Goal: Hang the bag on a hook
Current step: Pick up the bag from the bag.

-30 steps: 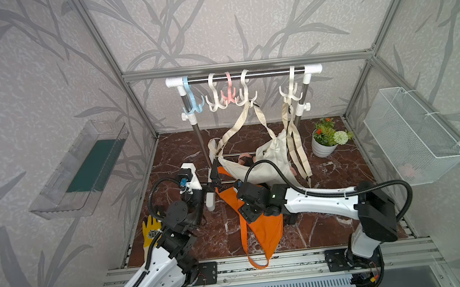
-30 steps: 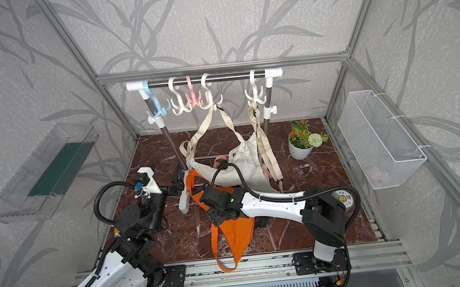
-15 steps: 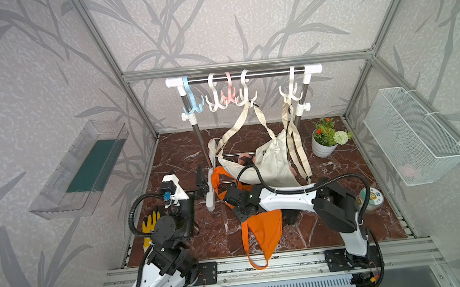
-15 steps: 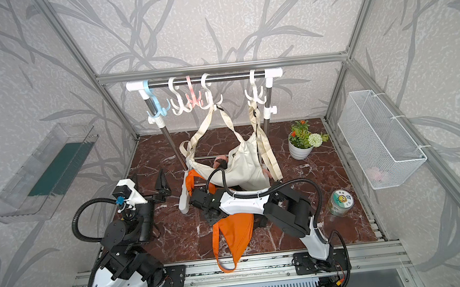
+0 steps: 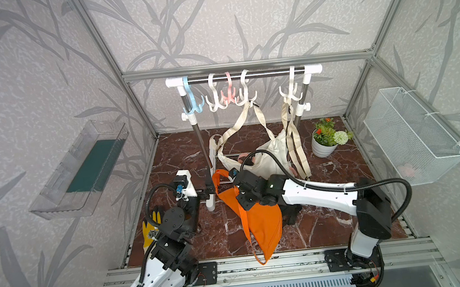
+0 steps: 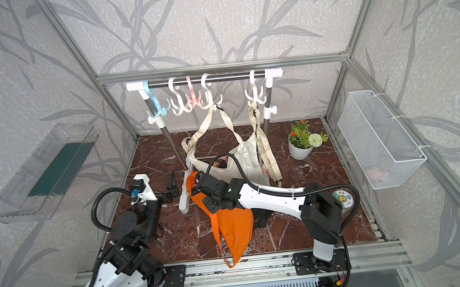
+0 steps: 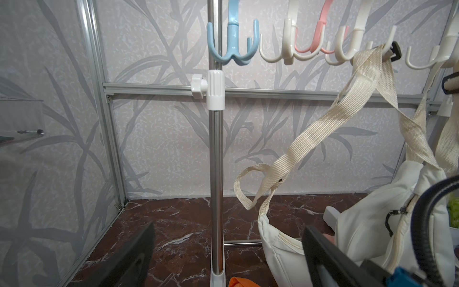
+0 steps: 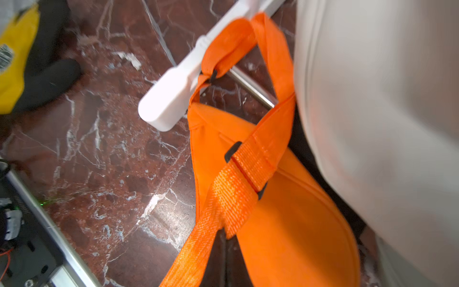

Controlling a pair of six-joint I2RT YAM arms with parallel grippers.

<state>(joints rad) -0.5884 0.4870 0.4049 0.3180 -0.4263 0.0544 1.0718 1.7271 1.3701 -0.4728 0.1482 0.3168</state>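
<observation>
- The right gripper [image 5: 243,203] sits under its own wrist in both top views, low centre of the frame, over the orange bag [image 5: 262,224]. Its jaws are together, and we cannot tell whether the strap [image 8: 238,186] is caught between them.
- A dark item [image 5: 290,216] beneath the right arm is mostly covered, so we cannot name it. The pink shape inside the wire basket [image 5: 412,135] is too blurred to identify.
- The tin [image 6: 342,198] shows only partly, behind the right elbow, in a top view.
- The left gripper [image 6: 170,190] has its jaws wide apart and holds nothing, just left of the rack foot [image 5: 211,203].
- Against 1 second ago, the right jaws have closed and the right wrist sits slightly higher in the frame. The bag lies about where it lay.
- The orange bag rests on the red-brown marbled floor [image 5: 172,155], off the 5 hooks [image 5: 214,102]. Its upper strap loop is against the rack foot and its lower loop is over the front rail [image 5: 291,259]. A white bag [image 5: 267,157] hangs from the bar.
- We see grey leaf-print walls, a clear tray [image 5: 81,170] at left, a potted plant [image 5: 326,140] at right, and a yellow glove [image 5: 148,232] at lower left.
</observation>
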